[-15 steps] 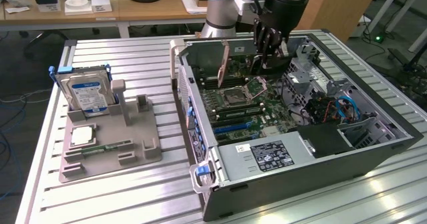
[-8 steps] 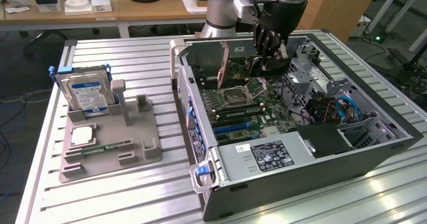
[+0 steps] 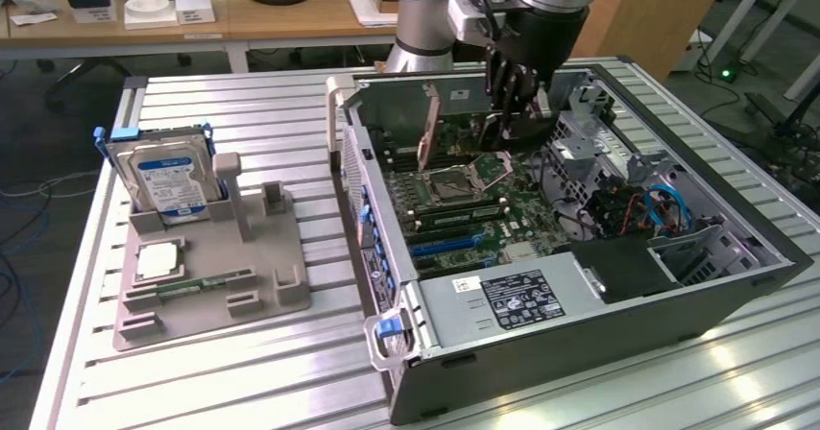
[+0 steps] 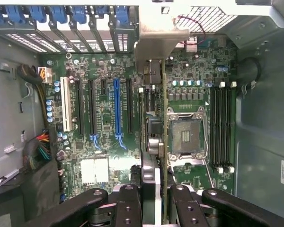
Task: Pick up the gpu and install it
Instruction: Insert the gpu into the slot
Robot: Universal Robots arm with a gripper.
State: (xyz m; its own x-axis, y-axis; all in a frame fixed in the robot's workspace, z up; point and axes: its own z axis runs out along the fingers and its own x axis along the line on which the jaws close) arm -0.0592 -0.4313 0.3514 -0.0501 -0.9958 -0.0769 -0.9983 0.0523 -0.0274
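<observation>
A: Where does the gpu [image 4: 155,123] stand?
B: Upright and edge-on inside the open computer case [image 3: 602,353], over the motherboard [image 4: 99,118]. It lines up between the blue expansion slot [image 4: 116,109] and the empty CPU socket [image 4: 187,135]. Its silvery bracket [image 4: 156,45] points at the rear slot openings with the blue clips [image 4: 61,14].
A: And the end effector [image 4: 154,191]?
B: Clamped on the gpu's edge away from the bracket, with dark fingers [image 4: 128,203] on either side. Whether the card sits in a slot cannot be told.
A: Outside the case?
B: At the exterior view's left, a grey fixture [image 3: 256,257] rests on the slatted desk [image 3: 192,382]. It carries a hard drive [image 3: 167,180] standing on edge, a CPU [image 3: 157,260] lying flat and a memory stick [image 3: 205,284].
</observation>
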